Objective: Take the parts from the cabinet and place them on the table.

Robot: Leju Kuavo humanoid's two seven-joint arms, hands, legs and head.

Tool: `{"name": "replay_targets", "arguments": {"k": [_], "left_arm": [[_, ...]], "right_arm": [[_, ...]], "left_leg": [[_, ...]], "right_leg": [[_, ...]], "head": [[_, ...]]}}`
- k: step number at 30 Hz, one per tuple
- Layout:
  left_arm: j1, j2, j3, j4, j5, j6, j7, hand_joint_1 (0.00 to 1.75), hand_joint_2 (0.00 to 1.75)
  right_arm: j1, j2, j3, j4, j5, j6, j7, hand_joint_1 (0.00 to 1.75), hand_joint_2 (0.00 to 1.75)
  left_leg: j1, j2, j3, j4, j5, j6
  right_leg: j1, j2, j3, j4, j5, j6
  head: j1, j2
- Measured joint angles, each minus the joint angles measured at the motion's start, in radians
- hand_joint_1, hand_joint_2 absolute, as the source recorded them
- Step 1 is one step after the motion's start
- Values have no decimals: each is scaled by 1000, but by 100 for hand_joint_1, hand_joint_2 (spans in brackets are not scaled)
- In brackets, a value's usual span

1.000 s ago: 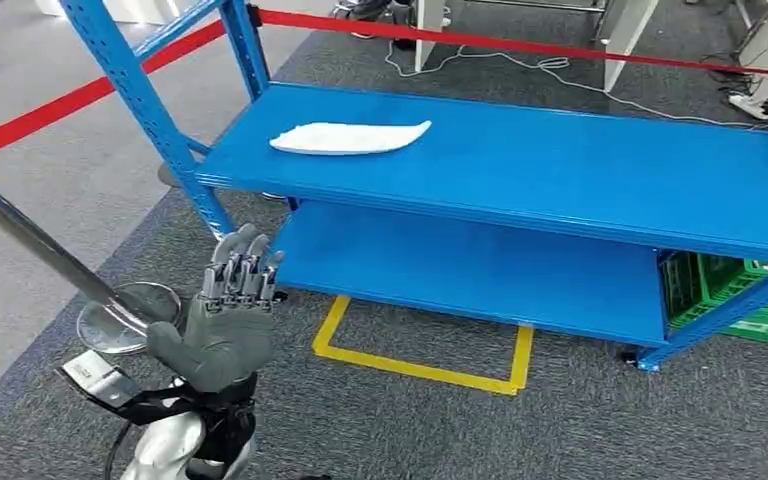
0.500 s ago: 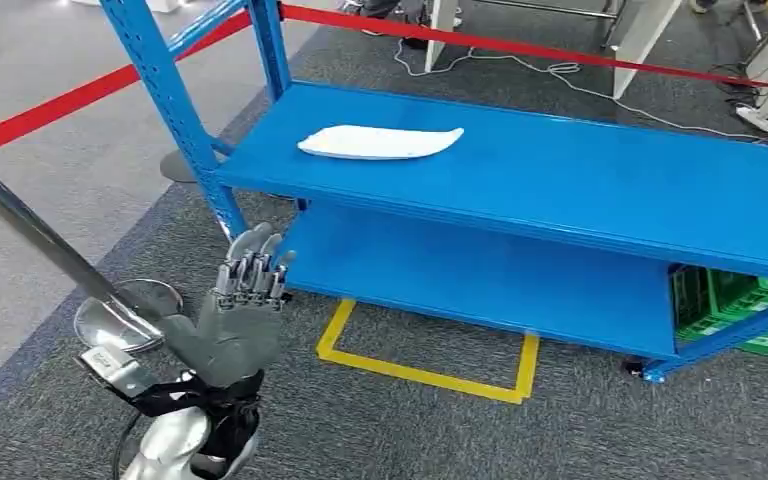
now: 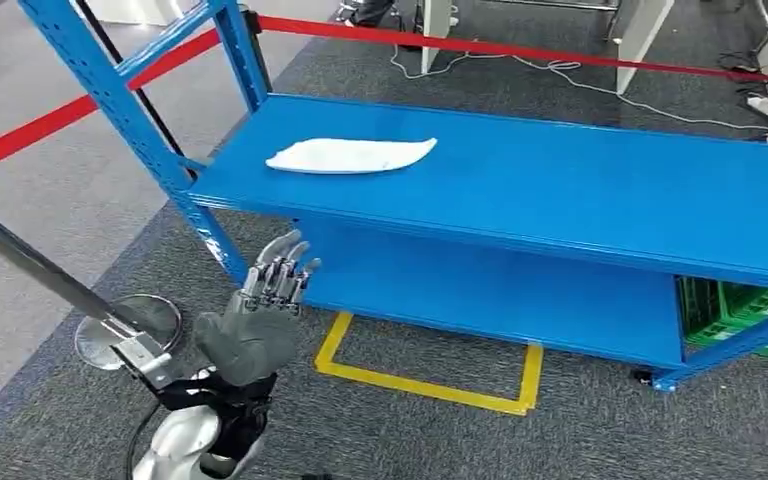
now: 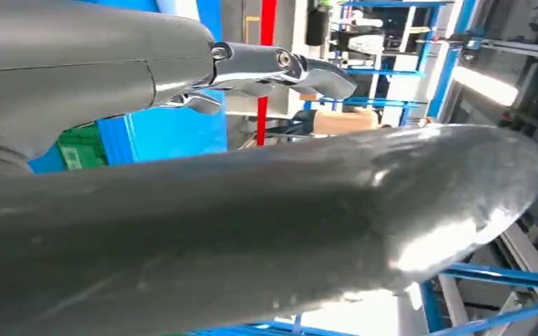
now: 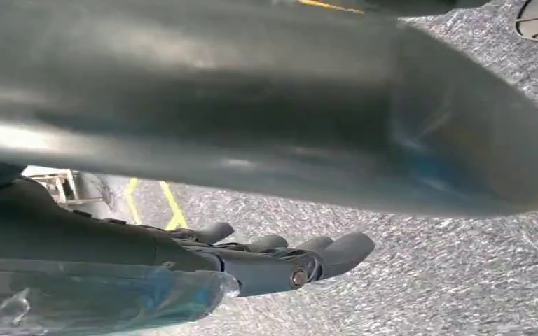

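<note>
A flat white part [image 3: 352, 155] lies on the top shelf of the blue rack [image 3: 580, 190], near its left end. My left hand [image 3: 260, 322] is raised in front of the rack's left corner, below the top shelf, fingers straight and pointing up, holding nothing. It is well short of the white part. The left wrist view shows its thick thumb [image 4: 252, 231] close up and its fingers [image 4: 280, 66] stretched out. In the right wrist view my right hand [image 5: 280, 262] hangs over the grey carpet with its fingers extended and nothing in them.
A lower shelf [image 3: 480, 280] sits under the top one. Green crates [image 3: 750, 315] stand under the rack's right end. A yellow taped outline [image 3: 425, 385] marks the carpet. A stanchion pole [image 3: 30, 265] with a round base [image 3: 125, 325] and red barrier tape [image 3: 520, 45] border the area.
The camera has moved only slightly, so the whole scene looks nearly the same. My left hand has moved a little to the right, away from the rack's left corner, still holding nothing.
</note>
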Motion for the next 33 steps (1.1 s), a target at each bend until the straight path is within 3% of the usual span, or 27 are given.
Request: {"name": "replay_targets", "arguments": {"k": [2, 3, 4, 5, 8, 9, 10, 12, 13, 14, 15, 17, 18, 19, 20, 22, 24, 25, 27, 28, 29, 30, 31, 33], "left_arm": [[0, -1, 0, 2, 0, 0, 0, 0, 0], [-1, 0, 0, 2, 0, 0, 0, 0, 0], [-2, -2, 0, 3, 0, 1, 1, 0, 0], [-3, -2, -1, 3, 0, 1, 2, 0, 0], [-2, -4, 0, 4, 0, 2, 2, 0, 0], [-3, -5, 0, 4, 0, 2, 3, 0, 0], [-4, -5, 0, 4, 0, 2, 3, 0, 0], [-4, -5, 0, 7, 0, 5, 6, 0, 0], [-4, -4, 0, 10, 0, 6, 8, 0, 0], [-3, -4, 0, 12, 0, 9, 11, 0, 0], [-3, -4, 0, 14, -1, 11, 11, 0, 0], [-3, -4, 0, 14, -3, 12, 12, 0, 0], [-3, -4, 0, 15, -3, 12, 12, 0, 0], [-4, -4, 0, 16, -4, 13, 12, 0, 0], [-4, -4, 0, 16, -4, 15, 14, 0, 0], [-4, -4, 0, 16, -5, 14, 14, 0, 0], [-5, -4, 0, 17, -11, 13, 14, 0, 0], [-6, -3, -1, 17, -15, 11, 14, 0, 0], [-7, 0, -2, 19, -24, 5, 16, 0, 0], [-6, 2, -2, 22, -24, 3, 16, 0, 0], [-6, 3, -2, 24, -22, 0, 16, 0, 0], [-6, 5, -2, 26, -15, -3, 15, 0, 0], [-6, 4, -2, 26, -7, -6, 15, 0, 0], [-7, 3, -2, 26, 3, -8, 15, 0, 0]], "right_arm": [[0, 0, -1, 0, 0, 0, 0, 0, 0], [2, 0, -1, 0, 1, 0, 0, 0, 0], [0, 0, -2, 0, 1, 0, 0, 0, 0], [-1, 0, -2, 0, 1, 0, 0, 0, 0], [-5, 0, -3, 0, 1, 0, 0, 0, 0], [-4, 0, -4, 0, 2, 1, 0, 0, 0], [-4, 0, -5, 0, 2, 1, 0, 0, 0], [-3, 0, -5, 0, 2, 1, 0, 0, 0], [-1, 0, -6, 0, 3, 1, 0, 0, 0], [0, 0, -6, 0, 3, 1, 0, 0, 0], [0, 0, -7, 0, 3, 1, 0, 0, 0], [-2, 0, -10, 0, 5, 1, -1, 0, 0], [-2, 0, -11, 0, 5, 1, -1, 0, 0], [-2, 3, -13, 1, 5, 2, -2, 0, 0], [-4, 3, -14, 1, 5, 2, -2, 0, 0], [-2, 3, -15, 1, 5, 2, -2, 0, 0], [-1, 3, -17, 1, 5, 2, -2, 0, 0], [-2, 3, -18, 1, 6, 2, -2, 0, 0], [-2, 3, -19, 1, 8, 2, -2, 0, 0], [-2, 3, -19, 1, 8, 2, -2, 0, 0], [-2, 3, -20, 1, 8, 3, 0, 0, 0], [-2, 3, -21, 1, 8, 3, 0, 0, 0], [-3, 3, -22, 1, 8, 3, 1, 0, 0], [-3, 3, -23, 1, 8, 3, 1, 0, 0]], "left_leg": [[0, 1, 59, -160, 119, 8], [-2, 3, 78, -206, 131, 12], [-3, 1, 97, -233, 114, 17], [-2, 0, 99, -242, 95, 22], [4, -3, 107, -252, 86, 35], [4, -3, 113, -253, 83, 39], [4, -2, 116, -253, 79, 45], [4, 0, 121, -253, 71, 49], [4, -1, 124, -253, 68, 49], [4, -2, 130, -253, 64, 48], [6, -4, 137, -253, 59, 47], [10, -6, 156, -253, 49, 38], [8, -7, 161, -253, 43, 30], [2, -8, 159, -244, 39, 23], [1, -8, 158, -250, 43, 19], [5, -8, 161, -257, 48, 11], [5, -5, 158, -247, 34, 2], [4, -3, 139, -207, 7, -2], [4, -2, 56, -44, -68, -7], [4, -2, 20, 23, -89, -6], [4, -2, 2, 51, -87, -5], [4, -2, 7, 35, -63, -2], [4, -2, 29, -14, -24, 2], [2, -1, 115, -183, 62, 14]], "right_leg": [[-1, 3, 27, 0, -21, 7], [-1, 3, 27, -2, -30, 14], [8, 7, 26, 3, -40, 21], [7, 3, 23, 0, -41, 24], [7, 0, 38, -13, -52, 37], [7, -3, 30, 13, -64, 40], [8, -3, -2, 73, -94, 42], [7, -3, -107, 252, -160, 45], [7, -3, -151, 313, -168, 47], [5, -3, -171, 320, -146, 49], [4, -4, -167, 279, -100, 50], [0, -4, -110, 118, 12, 54], [-6, -5, -83, 40, 52, 59], [-4, 0, -72, 22, 42, 58], [-4, 3, -77, 25, 45, 44], [2, 5, -79, 26, 45, 32], [-4, 3, -74, 20, 51, 16], [-4, 2, -73, 20, 49, 10], [-2, 0, -73, 20, 47, 4], [0, -1, -73, 20, 46, 2], [0, -1, -72, 20, 46, 2], [2, 0, -70, 20, 45, 2], [2, 1, -68, 20, 45, 1], [2, 3, -62, 20, 41, 5]], "head": [[0, 0], [0, 0], [-1, 0], [2, 0], [5, 0], [5, 0], [5, 0], [5, 0], [5, 0], [5, 0], [5, 0], [5, 0], [6, 0], [10, 0], [5, 0], [3, 0], [3, 0], [-4, 0], [-5, 0], [-5, 0], [-4, 0], [-5, 0], [-4, 0], [-5, 0]]}}
